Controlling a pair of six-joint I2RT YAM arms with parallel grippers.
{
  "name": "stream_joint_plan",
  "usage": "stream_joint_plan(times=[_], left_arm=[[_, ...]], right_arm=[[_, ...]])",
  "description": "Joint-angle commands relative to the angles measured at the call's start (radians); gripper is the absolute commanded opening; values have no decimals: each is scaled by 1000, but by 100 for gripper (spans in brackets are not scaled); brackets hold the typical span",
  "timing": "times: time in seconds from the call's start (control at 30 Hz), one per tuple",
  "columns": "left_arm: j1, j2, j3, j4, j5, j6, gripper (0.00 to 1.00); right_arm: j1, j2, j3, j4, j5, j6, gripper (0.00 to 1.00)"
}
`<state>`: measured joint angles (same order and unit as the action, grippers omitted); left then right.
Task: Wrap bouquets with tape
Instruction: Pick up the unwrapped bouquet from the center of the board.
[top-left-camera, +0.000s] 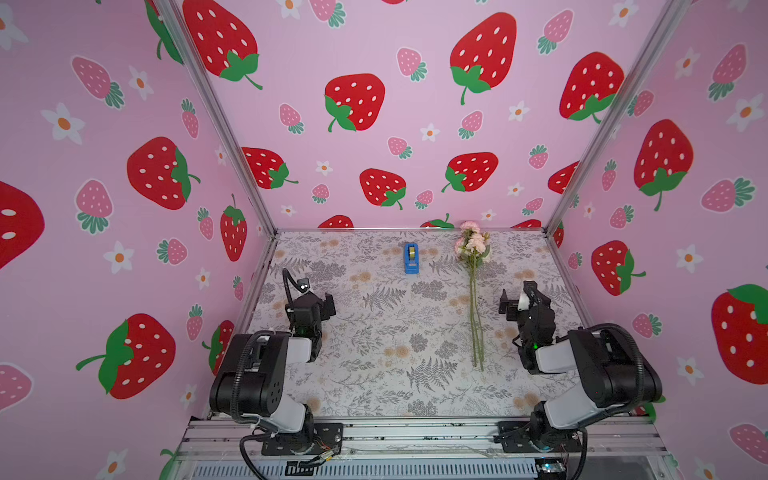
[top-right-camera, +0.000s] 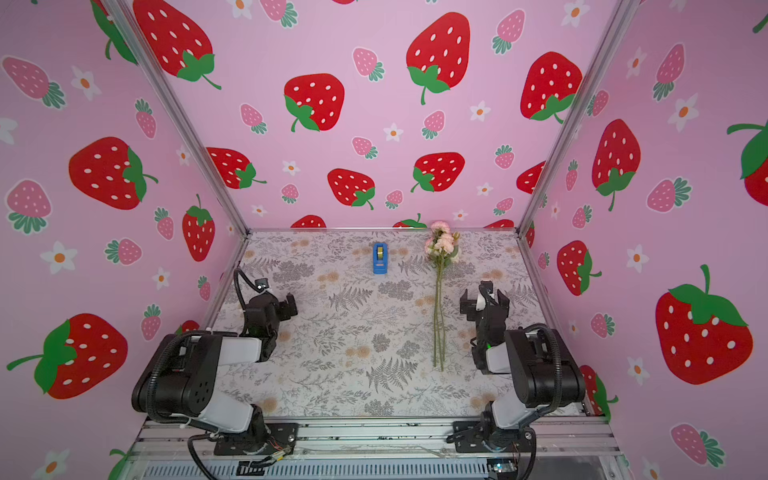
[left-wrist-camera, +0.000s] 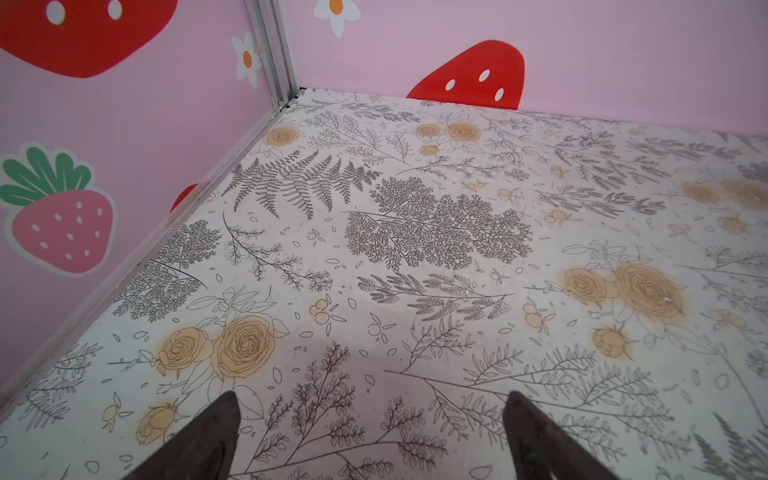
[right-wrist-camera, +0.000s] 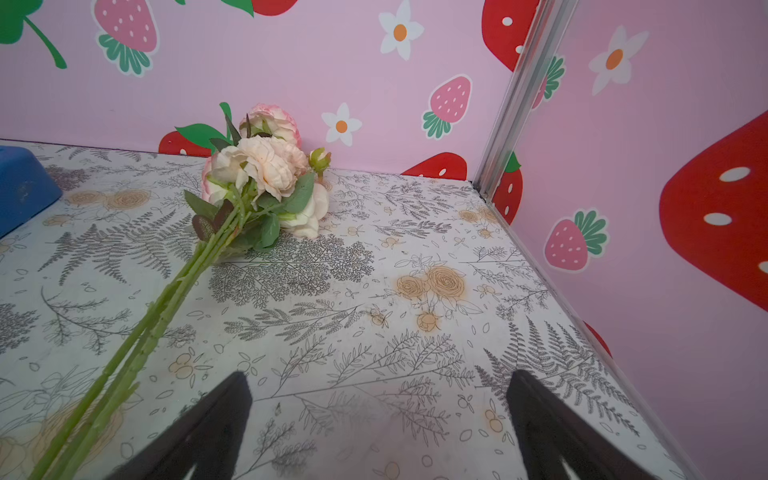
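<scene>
The bouquets are one bunch of pink and cream roses (top-left-camera: 473, 299) (top-right-camera: 438, 299) lying flat on the table right of centre, blooms (right-wrist-camera: 257, 170) towards the back wall and long green stems pointing at the front. The tape sits as a yellowish roll in a blue dispenser (top-left-camera: 411, 258) (top-right-camera: 380, 258) at the back centre; only its blue corner (right-wrist-camera: 25, 187) shows in the right wrist view. My left gripper (top-left-camera: 324, 305) (left-wrist-camera: 372, 399) hovers open over bare table at the left. My right gripper (top-left-camera: 515, 297) (right-wrist-camera: 380, 378) stands open just right of the stems, holding nothing.
The floral-printed table (top-left-camera: 374, 332) is boxed in by pink strawberry walls on three sides, with aluminium corner posts (top-left-camera: 266, 216) at the back. An aluminium rail (top-left-camera: 415, 432) carrying both arm bases runs along the front edge.
</scene>
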<state>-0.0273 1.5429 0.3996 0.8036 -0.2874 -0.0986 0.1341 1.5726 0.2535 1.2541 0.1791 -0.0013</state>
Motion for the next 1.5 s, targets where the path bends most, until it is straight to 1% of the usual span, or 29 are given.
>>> stream_joint_plan(times=[0.0, 0.7, 0.77, 0.8, 0.83, 0.87, 0.9, 0.93, 0.97, 1.0, 1.03, 1.07, 1.1, 1.13, 1.17, 1.2, 1.27, 1.37, 1.43, 1.47], left_arm=[[-2, 0, 30, 3, -9, 8, 99], [-3, -1, 30, 3, -9, 8, 99], [-2, -4, 26, 16, -7, 8, 99], [-6, -25, 34, -14, -9, 14, 99], [-12, -64, 57, -92, -18, 14, 99], [-18, -113, 94, -216, -50, 0, 99], [-19, -151, 137, -344, -85, -40, 99], [-20, -191, 182, -472, -119, -93, 99], [-20, -229, 209, -551, -134, -131, 99], [-19, -263, 212, -581, -133, -170, 99], [-20, -301, 202, -592, -138, -228, 99], [-14, -341, 193, -616, -134, -312, 99], [-7, -371, 181, -627, -127, -387, 99], [11, -405, 169, -629, -79, -444, 99], [27, -435, 153, -619, 10, -480, 99], [32, -457, 143, -608, 62, -501, 99], [29, -505, 137, -616, 182, -516, 99], [25, -559, 155, -679, 327, -524, 94], [14, -587, 166, -734, 377, -540, 93], [6, -600, 170, -764, 388, -563, 92]], right_arm=[[-7, -2, 13, 1, -7, 4, 100], [-8, -3, 12, 2, -8, 4, 100], [-1, -17, 8, 15, 15, 8, 100], [7, -49, 14, -26, 39, 6, 100], [15, -98, 26, -86, 66, 7, 100], [22, -149, 41, -160, 100, 18, 100], [27, -201, 56, -236, 137, 43, 100], [30, -257, 77, -328, 191, 95, 100], [29, -315, 102, -420, 252, 190, 100], [28, -354, 124, -498, 305, 288, 100], [21, -394, 146, -615, 362, 420, 100], [-2, -426, 160, -692, 360, 525, 100], [-33, -445, 160, -688, 275, 538, 100], [-55, -447, 162, -661, 150, 531, 99], [-58, -437, 178, -658, 89, 533, 96], [-58, -421, 206, -678, 44, 533, 94], [-56, -358, 301, -766, -84, 502, 90], [-44, -234, 438, -885, -276, 460, 86], [-15, -151, 512, -939, -364, 430, 84], [8, -106, 547, -967, -387, 416, 83]])
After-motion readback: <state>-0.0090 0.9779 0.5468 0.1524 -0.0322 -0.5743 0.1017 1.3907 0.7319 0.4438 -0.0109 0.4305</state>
